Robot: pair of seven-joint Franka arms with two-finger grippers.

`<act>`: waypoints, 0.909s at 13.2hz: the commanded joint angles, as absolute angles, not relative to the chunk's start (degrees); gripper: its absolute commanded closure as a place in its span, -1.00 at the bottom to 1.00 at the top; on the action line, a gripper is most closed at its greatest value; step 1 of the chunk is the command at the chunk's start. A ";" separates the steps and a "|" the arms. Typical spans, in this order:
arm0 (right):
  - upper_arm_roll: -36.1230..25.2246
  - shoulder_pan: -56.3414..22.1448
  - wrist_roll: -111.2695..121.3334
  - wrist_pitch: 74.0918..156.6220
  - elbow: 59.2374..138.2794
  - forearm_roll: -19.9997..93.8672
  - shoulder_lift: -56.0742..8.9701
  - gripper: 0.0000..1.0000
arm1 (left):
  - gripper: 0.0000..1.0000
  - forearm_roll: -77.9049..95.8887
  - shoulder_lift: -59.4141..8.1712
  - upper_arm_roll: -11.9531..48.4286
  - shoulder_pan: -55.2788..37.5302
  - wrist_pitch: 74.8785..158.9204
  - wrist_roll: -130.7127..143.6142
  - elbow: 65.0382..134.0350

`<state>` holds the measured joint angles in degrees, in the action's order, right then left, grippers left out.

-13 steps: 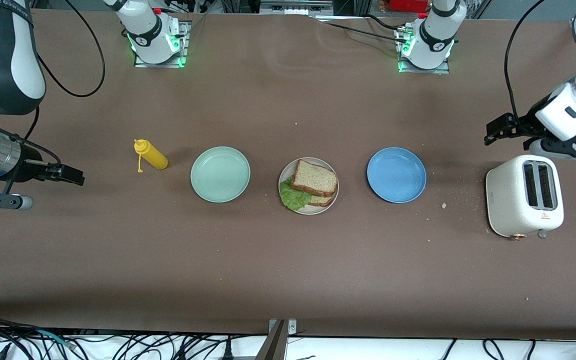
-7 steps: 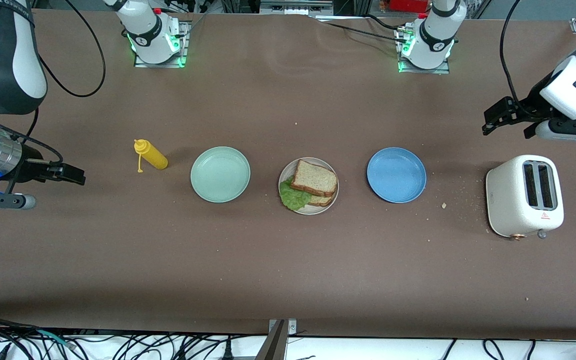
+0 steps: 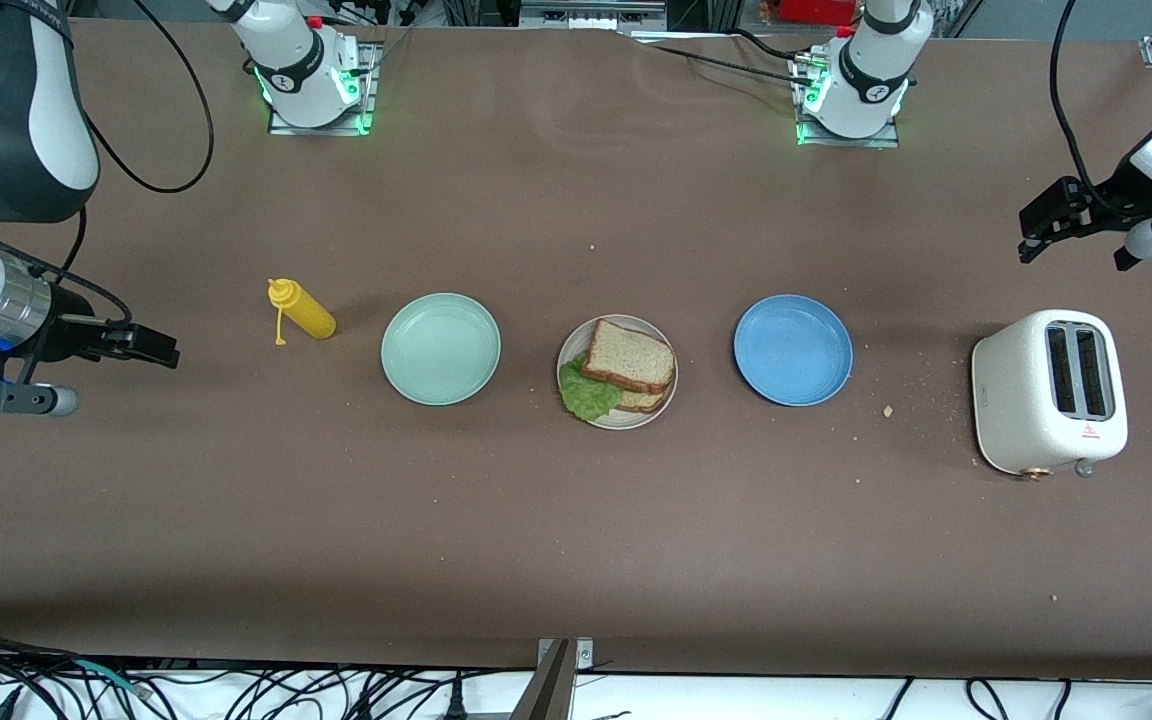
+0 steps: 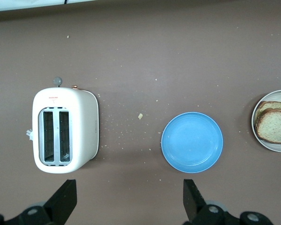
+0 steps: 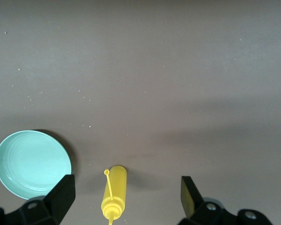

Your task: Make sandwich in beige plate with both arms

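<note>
The sandwich [image 3: 628, 368], two stacked slices of brown toast with green lettuce [image 3: 589, 394] sticking out between them, lies in the beige plate [image 3: 636, 421] at the middle of the table. In the left wrist view the sandwich [image 4: 275, 125] and the beige plate [image 4: 271, 146] show at the picture's edge. My left gripper [image 3: 1036, 235] hangs open and empty over bare table at the left arm's end, by the toaster. My right gripper [image 3: 161, 350] hangs open and empty at the right arm's end, over the table by the yellow bottle. Both are well away from the sandwich.
A mint-green plate [image 3: 440, 348] and a blue plate [image 3: 793, 349] flank the beige plate, both bare. A yellow squeeze bottle [image 3: 303, 310] lies beside the mint-green plate. A white toaster [image 3: 1048, 390] stands at the left arm's end, with crumbs [image 3: 888, 410] scattered near it.
My left gripper has drawn back from the blue plate toward the left arm's end of the table. The right gripper has barely shifted. The sandwich and plates have not moved.
</note>
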<state>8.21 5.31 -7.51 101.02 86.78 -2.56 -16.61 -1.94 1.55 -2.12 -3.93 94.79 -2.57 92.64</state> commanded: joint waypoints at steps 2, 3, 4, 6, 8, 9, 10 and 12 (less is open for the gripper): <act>8.35 5.36 -8.26 107.22 96.95 -2.37 -9.49 -0.99 | -1.00 -1.32 0.44 -2.20 -0.88 94.30 -4.75 90.88; 8.26 5.36 -8.00 107.14 96.16 -2.37 -9.75 -0.99 | -1.00 -1.23 0.44 -2.20 -0.88 94.31 -4.75 90.88; 8.26 5.36 -8.26 107.14 95.89 -2.29 -9.84 -0.99 | -1.00 -1.23 0.44 -2.02 -0.88 94.31 -4.66 90.88; 8.26 5.27 -9.13 107.05 95.54 -2.37 -9.84 -0.99 | -1.00 -1.14 0.53 -1.93 -0.88 94.92 -4.40 90.88; 8.26 4.92 -10.02 106.79 94.92 -2.46 -10.19 -1.00 | -1.00 -1.14 0.62 -1.58 -1.05 95.80 -4.22 90.88; 8.26 4.92 -10.28 106.70 94.83 -2.46 -10.28 -1.00 | -1.00 -0.36 0.70 -1.58 -1.23 96.32 -4.57 90.88; 8.26 4.83 -10.20 106.70 94.83 -2.46 -10.28 -1.00 | -1.00 0.26 0.70 -1.58 -1.23 96.33 -4.57 90.88; 8.26 4.75 -10.11 106.61 94.75 -2.46 -10.28 -1.00 | -1.00 0.35 0.70 -1.58 -1.23 96.33 -4.66 91.05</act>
